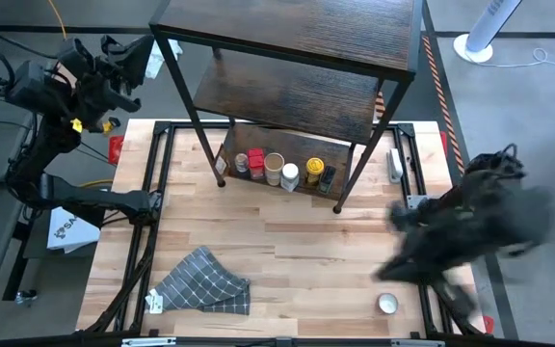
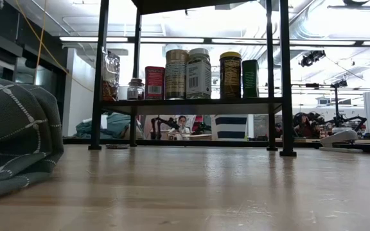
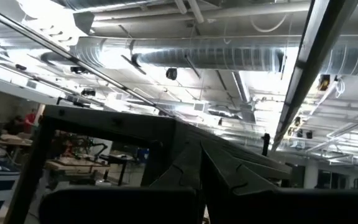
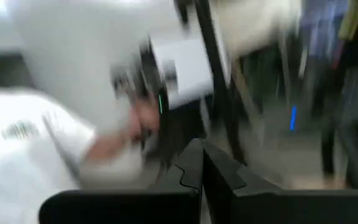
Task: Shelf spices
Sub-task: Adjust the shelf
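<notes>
While both of our arms are off the work, the spices (image 1: pixel 282 170) stand in a row on the lowest board of the shelf (image 1: pixel 287 58), which rises at the far side of the table (image 1: pixel 297 251). From above we count a dark-lidded jar, a red tin, a tan-lidded jar, a white-lidded one, a yellow-lidded one and a small dark bottle. At table height they (image 2: pixel 191 74) show side by side on that board, upright.

Our left gripper (image 1: pixel 128 63) is raised off the table's far left corner, beyond the shelf's left post and well apart from the spices. Its fingers (image 3: pixel 194 168) are pressed together with nothing between them, and its wrist camera looks up at ceiling ducts.

Our right gripper (image 1: pixel 393 220) is blurred in the high view, above the table's right side, in front of the shelf's right front post. The spices lie to its far left, well apart from it. Its fingers (image 4: pixel 197 168) meet edge to edge, holding nothing; behind them, a person in a white shirt shows in the room, blurred.

A small round white-lidded tin (image 1: pixel 387 305) sits alone near the table's front right, just in front of the right arm. A grey checked cloth (image 1: pixel 203 282) lies crumpled at the front left.
</notes>
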